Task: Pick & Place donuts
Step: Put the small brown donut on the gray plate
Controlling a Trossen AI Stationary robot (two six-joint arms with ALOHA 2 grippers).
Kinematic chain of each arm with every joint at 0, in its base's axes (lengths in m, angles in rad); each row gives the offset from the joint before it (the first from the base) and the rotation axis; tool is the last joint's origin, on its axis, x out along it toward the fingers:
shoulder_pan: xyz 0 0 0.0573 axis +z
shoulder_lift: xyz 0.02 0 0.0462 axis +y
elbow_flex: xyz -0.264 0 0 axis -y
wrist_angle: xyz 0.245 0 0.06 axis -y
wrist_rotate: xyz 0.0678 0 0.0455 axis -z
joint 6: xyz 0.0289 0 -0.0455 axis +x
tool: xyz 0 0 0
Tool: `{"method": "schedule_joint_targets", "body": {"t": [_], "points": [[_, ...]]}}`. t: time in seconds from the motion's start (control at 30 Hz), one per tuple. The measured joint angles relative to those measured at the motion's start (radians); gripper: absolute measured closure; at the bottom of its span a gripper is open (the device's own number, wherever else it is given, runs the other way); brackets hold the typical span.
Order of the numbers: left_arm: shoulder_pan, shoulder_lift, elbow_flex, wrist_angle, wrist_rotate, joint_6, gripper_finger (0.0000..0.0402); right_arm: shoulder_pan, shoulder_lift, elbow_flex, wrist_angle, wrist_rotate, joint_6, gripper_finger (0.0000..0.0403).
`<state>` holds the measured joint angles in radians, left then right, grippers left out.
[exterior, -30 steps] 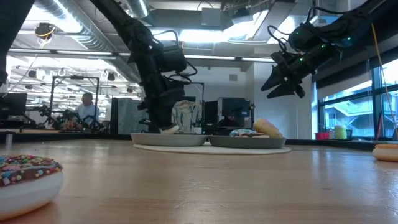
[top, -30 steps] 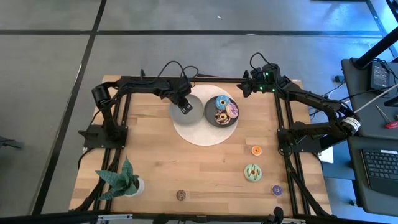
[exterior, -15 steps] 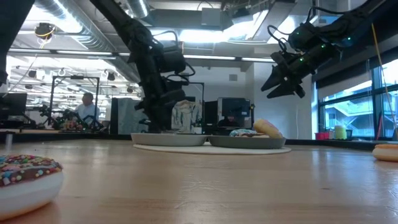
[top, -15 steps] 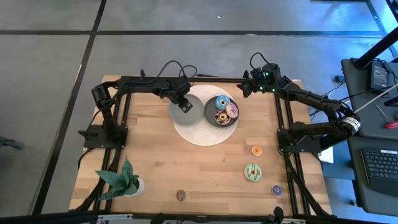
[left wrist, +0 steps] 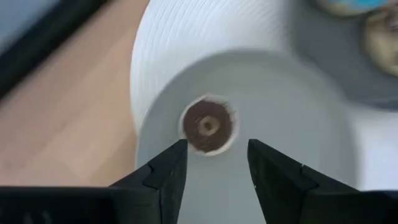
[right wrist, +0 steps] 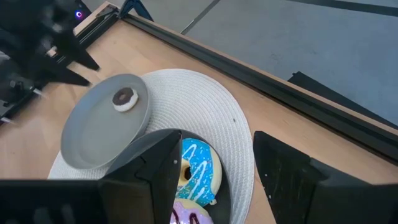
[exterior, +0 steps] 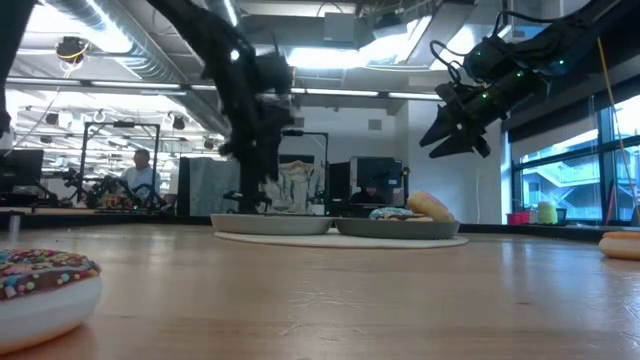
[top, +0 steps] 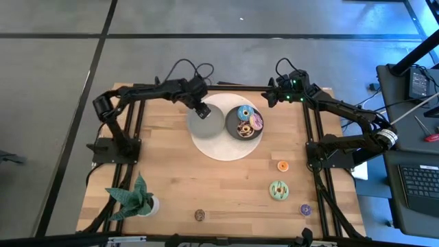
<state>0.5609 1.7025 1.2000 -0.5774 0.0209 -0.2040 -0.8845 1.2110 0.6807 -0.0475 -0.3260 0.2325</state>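
left gripper [left wrist: 212, 158] fingers open above brown donut [left wrist: 208, 124] on grey plate [left wrist: 298, 93] | lift straight clear | right gripper [right wrist: 214, 165] open, waiting

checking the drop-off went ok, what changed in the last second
The left tool lifted off the left grey plate toward the table's far edge, open, leaving a small brown donut lying on that plate. The right tool hangs high as before; the other donuts stayed put.

Left plate [top: 206, 125] — one donut [left wrist: 208, 124], otherwise bare.
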Motion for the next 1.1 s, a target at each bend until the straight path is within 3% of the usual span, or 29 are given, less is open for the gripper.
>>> {"method": "schedule_joint_targets", "body": {"t": [0.2,0.37,0.9,1.1], "points": [[-0.087,-0.163,0.003,-0.019,0.061,0.196,0.0236,0.0,0.0,0.0,0.0,0.0,-0.003,0.0203],[-0.197,-0.237,0.003,-0.033,0.065,0.177,0.0237,0.0,0.0,0.0,0.0,0.0,-0.007,0.0203],[-0.5,-0.251,0.002,-0.034,0.058,0.116,0.024,0.0,0.0,0.0,0.001,0.0,-0.028,0.0203],[-0.635,-0.25,0.002,-0.029,-0.042,0.103,0.0238,0.0,0.0,0.0,0.001,0.0,-0.028,0.0203]]}}
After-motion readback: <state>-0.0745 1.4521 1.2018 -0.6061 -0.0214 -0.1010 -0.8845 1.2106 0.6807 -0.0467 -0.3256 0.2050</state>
